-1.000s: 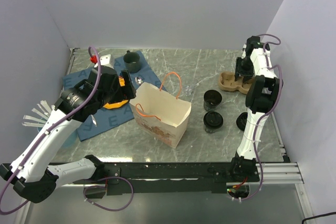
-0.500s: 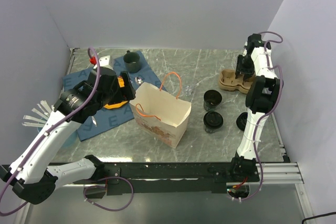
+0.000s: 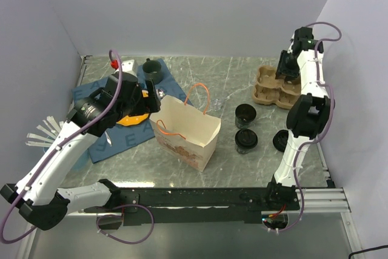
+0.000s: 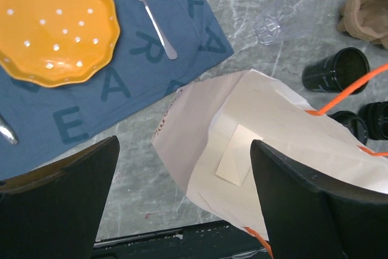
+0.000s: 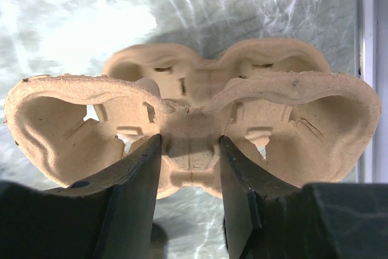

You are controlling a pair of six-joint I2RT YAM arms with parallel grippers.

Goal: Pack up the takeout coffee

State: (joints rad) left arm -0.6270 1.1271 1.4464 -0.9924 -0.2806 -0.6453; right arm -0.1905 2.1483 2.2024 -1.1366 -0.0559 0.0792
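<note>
The paper bag [image 3: 188, 134] stands in the middle of the surface [image 3: 248, 168], mouth open upward, with orange handles [image 4: 351, 88] arching over the opening. Two dark cups [image 3: 245, 115] and a black lid [image 3: 282, 141] crowd its right side. Behind them the right end effector [image 5: 189, 150] clamps the pulp tray [image 5: 60, 119]. The near strip lies bare.

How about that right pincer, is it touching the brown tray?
Touching: right wrist view shows the right pincer clamped on the centre of the pulp cup tray.

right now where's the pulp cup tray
In the top view the pulp cup tray is at the far right of the table, just beyond the lidless dark cup. The right pincer is shut on its middle bridge.
</note>
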